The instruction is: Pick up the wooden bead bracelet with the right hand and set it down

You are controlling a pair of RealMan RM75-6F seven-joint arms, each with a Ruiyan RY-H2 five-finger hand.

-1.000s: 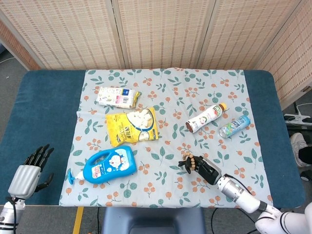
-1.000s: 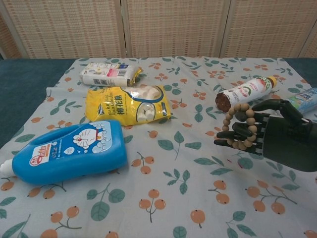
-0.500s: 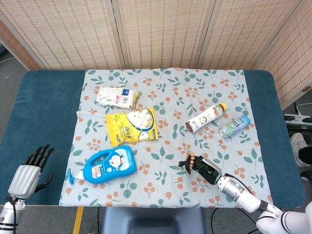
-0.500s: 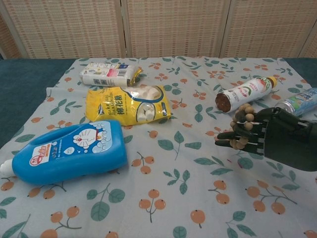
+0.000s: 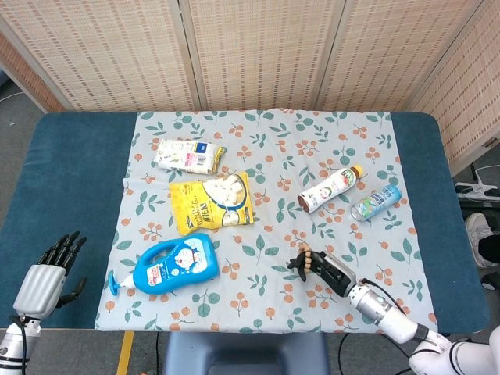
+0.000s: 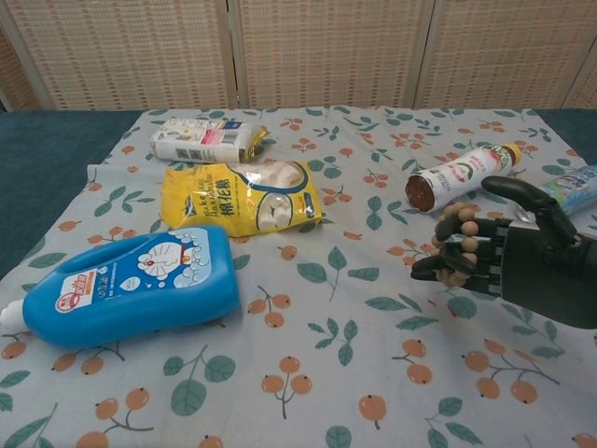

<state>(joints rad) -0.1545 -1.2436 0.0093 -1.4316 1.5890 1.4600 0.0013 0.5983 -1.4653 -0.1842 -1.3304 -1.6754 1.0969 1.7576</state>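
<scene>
Right hand (image 6: 522,266) holds wooden bead bracelet (image 6: 460,242), seemingly above tablecloth (image 6: 354,308).

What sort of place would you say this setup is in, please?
Probably a robot test room rather than a home: a padded blue table under a leaf-print cloth, woven screens walling it off, and assorted groceries laid out, such as a blue detergent bottle, with a robot hand holding a bead bracelet.
</scene>
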